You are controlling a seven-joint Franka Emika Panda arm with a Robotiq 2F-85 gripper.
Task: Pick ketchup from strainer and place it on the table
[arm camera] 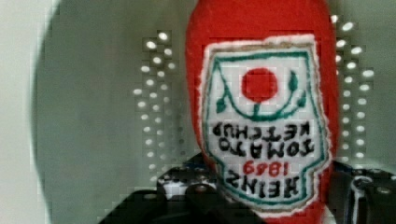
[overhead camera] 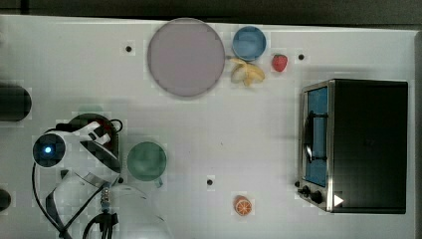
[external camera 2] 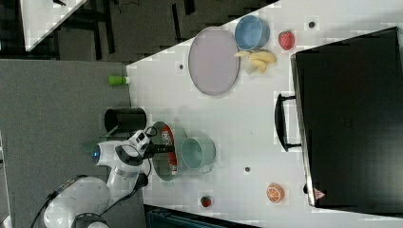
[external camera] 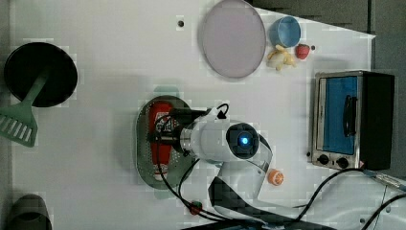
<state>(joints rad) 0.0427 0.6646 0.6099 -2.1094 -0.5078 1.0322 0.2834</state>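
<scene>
While our claw [arm camera: 261, 205] hangs right over the ketchup [arm camera: 261, 116], we see a finger [arm camera: 187, 186] on either side of the bottle's lower body, but we cannot tell whether they have clamped it. We watch the bottle lying lengthwise inside the strainer [external camera: 143, 143], label up, white cap toward the left view's bottom. Just beside the strainer in the right view stands the green cup [external camera 2: 197, 152]. Farther out on the white surface [overhead camera: 249, 129] we spot the orange slice [overhead camera: 243, 205], then the big grey plate [overhead camera: 185, 56], blue bowl [overhead camera: 249, 43], banana [overhead camera: 246, 73] and strawberry [overhead camera: 279, 62], and the toaster oven [overhead camera: 358, 144].
</scene>
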